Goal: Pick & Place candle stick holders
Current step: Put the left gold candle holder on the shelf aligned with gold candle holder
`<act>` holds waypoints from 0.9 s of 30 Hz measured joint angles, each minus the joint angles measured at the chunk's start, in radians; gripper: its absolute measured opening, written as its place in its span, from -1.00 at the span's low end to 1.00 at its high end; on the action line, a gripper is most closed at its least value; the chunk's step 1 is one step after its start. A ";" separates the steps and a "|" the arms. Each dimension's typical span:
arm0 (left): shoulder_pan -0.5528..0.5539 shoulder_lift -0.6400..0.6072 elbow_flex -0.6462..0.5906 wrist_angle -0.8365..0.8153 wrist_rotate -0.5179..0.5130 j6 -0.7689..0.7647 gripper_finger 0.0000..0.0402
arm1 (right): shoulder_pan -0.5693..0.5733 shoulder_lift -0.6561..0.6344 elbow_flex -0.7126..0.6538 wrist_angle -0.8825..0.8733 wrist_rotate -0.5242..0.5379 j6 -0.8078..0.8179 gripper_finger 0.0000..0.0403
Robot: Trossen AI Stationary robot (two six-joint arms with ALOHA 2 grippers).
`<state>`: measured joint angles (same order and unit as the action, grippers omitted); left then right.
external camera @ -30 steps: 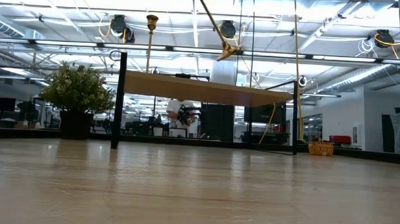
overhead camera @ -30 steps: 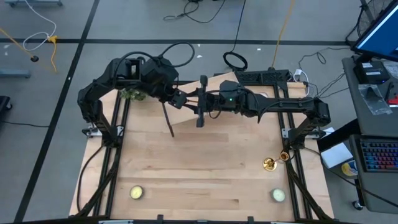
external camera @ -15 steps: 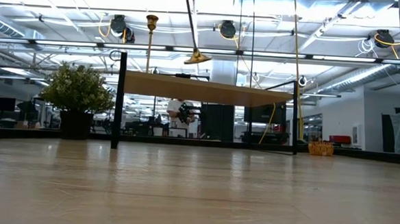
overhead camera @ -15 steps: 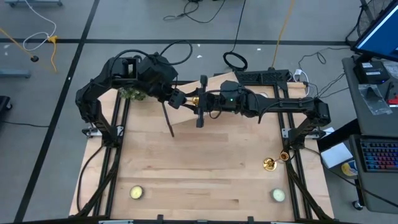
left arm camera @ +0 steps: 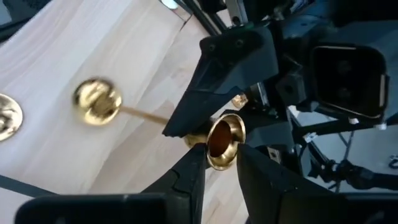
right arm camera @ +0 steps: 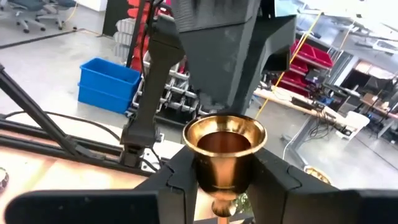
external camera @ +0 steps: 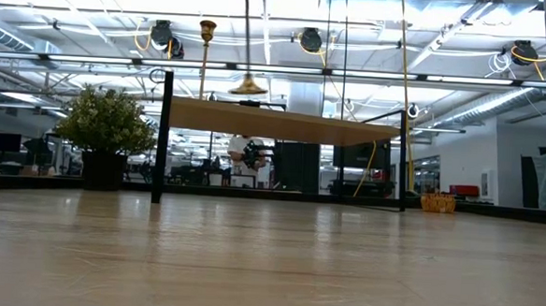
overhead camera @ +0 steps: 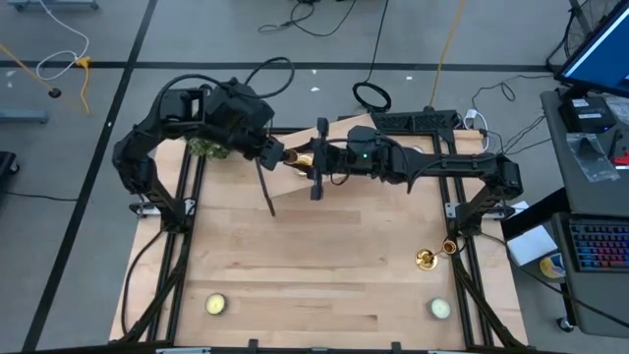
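One candle stick holder (overhead camera: 300, 157) is off the surface, high and well apart from the right-hand tealight (overhead camera: 439, 309), between the two arms. The right claw (right arm camera: 224, 186) is closed narrow on its flared gold end. The left claw (overhead camera: 275, 154) sits at the same end, but I cannot tell whether it grips. Two more candle stick holders remain: one upright on the surface, just behind that tealight, and one upright on the raised shelf. That makes three holders and two tealights, the second (overhead camera: 216, 305) far across from the first. By my reading, one holder is mid-transfer, one is placed, and one waits.
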<state>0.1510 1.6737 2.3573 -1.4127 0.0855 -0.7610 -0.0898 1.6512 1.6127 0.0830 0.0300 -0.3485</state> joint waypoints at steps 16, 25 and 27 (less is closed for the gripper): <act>-0.016 -0.041 0.000 0.065 -0.113 0.076 -0.54 | -0.013 0.000 -0.001 0.018 0.002 0.008 -0.53; -0.064 -0.082 -0.001 0.117 -0.245 0.135 -0.54 | -0.095 0.000 -0.001 0.100 -0.113 0.182 -0.53; -0.070 -0.083 -0.001 0.117 -0.254 0.135 -0.54 | -0.113 0.000 -0.001 0.126 -0.137 0.216 -0.53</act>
<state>0.0814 1.5909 2.3562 -1.2957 -0.1687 -0.6258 -0.2024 1.6516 1.6119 0.2088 -0.1067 -0.1328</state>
